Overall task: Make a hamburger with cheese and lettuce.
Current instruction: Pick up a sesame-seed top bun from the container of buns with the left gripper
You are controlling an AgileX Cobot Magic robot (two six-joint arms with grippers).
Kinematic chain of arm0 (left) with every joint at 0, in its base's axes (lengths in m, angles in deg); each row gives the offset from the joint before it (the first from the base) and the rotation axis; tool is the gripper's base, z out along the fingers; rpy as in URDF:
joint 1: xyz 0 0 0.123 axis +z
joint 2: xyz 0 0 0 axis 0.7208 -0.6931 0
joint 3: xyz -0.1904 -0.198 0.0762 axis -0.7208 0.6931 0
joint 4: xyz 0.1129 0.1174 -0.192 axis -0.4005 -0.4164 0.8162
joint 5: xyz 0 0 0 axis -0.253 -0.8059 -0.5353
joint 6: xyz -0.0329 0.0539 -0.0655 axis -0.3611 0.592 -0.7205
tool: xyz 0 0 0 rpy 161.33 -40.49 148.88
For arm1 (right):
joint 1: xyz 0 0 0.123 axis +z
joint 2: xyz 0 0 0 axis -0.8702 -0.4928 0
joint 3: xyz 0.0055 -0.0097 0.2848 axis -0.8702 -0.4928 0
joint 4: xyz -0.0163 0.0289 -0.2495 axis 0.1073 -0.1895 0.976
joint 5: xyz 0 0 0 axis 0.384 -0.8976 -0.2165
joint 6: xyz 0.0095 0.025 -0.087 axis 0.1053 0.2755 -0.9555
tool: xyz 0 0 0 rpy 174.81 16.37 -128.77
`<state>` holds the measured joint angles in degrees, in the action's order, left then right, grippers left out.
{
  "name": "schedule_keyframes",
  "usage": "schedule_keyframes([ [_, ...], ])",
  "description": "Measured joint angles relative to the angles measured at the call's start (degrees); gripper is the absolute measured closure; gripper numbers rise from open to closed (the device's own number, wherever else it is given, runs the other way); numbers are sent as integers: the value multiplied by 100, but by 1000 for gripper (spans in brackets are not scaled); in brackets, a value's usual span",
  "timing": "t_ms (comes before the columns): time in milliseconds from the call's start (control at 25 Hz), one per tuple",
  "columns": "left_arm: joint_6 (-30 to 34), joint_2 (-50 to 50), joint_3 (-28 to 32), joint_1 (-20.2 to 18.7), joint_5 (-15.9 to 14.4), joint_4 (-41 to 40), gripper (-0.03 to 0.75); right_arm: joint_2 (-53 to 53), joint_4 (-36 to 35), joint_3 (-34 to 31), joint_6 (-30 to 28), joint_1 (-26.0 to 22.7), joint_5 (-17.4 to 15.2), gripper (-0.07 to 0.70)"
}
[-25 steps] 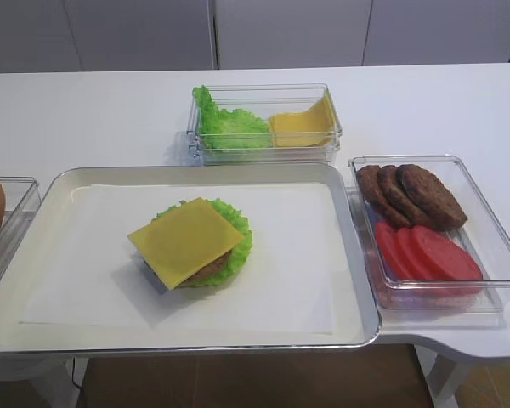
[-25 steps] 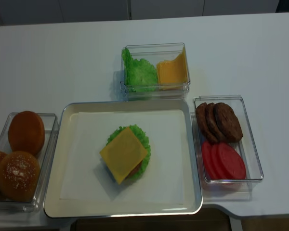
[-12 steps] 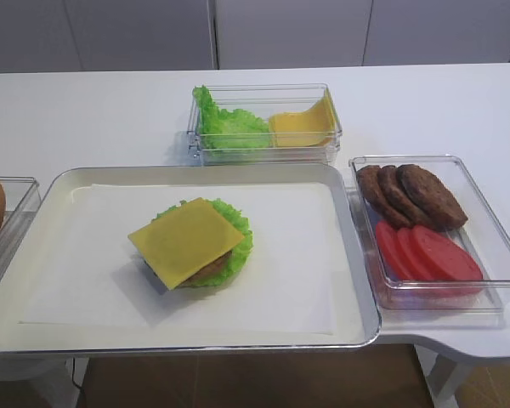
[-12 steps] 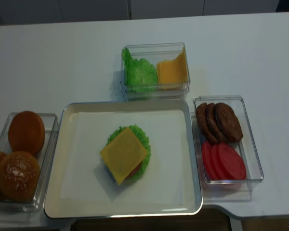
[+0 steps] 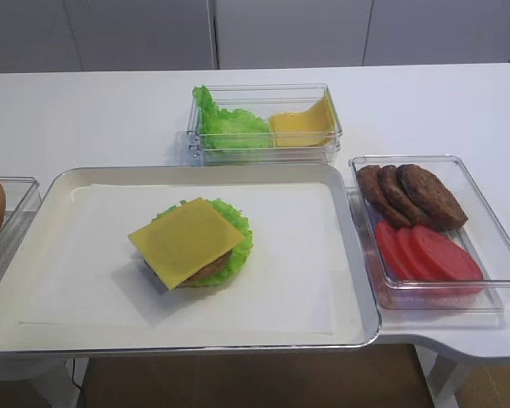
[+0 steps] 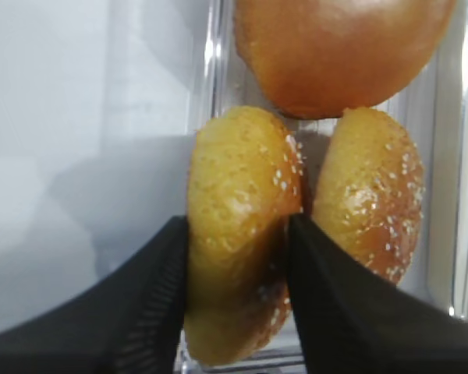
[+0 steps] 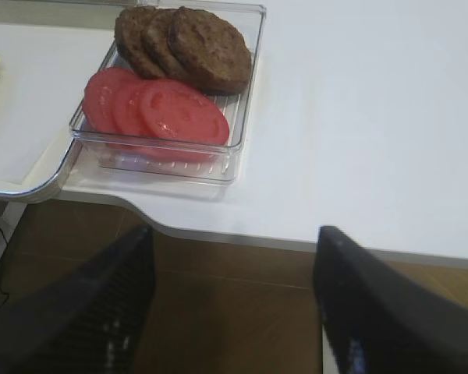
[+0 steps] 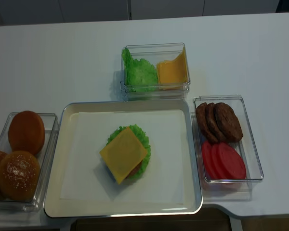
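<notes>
The stack on the metal tray (image 5: pixel 344 255) is frilly lettuce (image 5: pixel 240 245), a brown patty (image 5: pixel 214 266) and the flat square cheese (image 5: pixel 185 240) on top. It has no bun on it. In the left wrist view my left gripper (image 6: pixel 238 222) is shut on a sesame bun (image 6: pixel 242 175). That bun stands on edge inside the clear bun bin (image 8: pixel 49 154), with a black finger pressed to each side. My right gripper (image 7: pixel 234 234) is open and empty, hanging off the table's front edge over the brown floor.
A second sesame bun (image 6: pixel 370 195) and a smooth bun (image 6: pixel 335 47) crowd the held one. At the back, a clear bin (image 5: pixel 263 155) holds a lettuce clump and bent cheese slices. On the right, another bin (image 5: pixel 496 234) holds patties (image 5: pixel 412 194) and tomato slices (image 5: pixel 429 255).
A dark fingertip has appeared at the bun on the far left edge of the overhead view. The stack on the tray and the other bins have not moved.
</notes>
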<state>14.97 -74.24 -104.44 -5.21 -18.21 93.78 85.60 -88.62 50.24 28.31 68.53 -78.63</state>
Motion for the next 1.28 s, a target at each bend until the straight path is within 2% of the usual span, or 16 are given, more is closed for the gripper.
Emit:
schedule_keyframes([
  [240, 0, 0, -9, 0, -97, 102, 469, 0, 0, 0, -11, 0, 0, 153],
  [680, 0, 24, -23, 0, -112, 115, 491, 0, 0, 0, -11, 0, 0, 153],
  [920, 0, 145, -291, 0, -20, 72, 529, 0, 0, 0, -11, 0, 0, 153],
  [1120, -21, 302, -442, 0, -31, 340, 535, 0, 0, 0, -11, 0, 0, 153],
  [1280, -21, 454, -577, 0, -161, 456, 535, 0, 0, 0, -11, 0, 0, 153],
])
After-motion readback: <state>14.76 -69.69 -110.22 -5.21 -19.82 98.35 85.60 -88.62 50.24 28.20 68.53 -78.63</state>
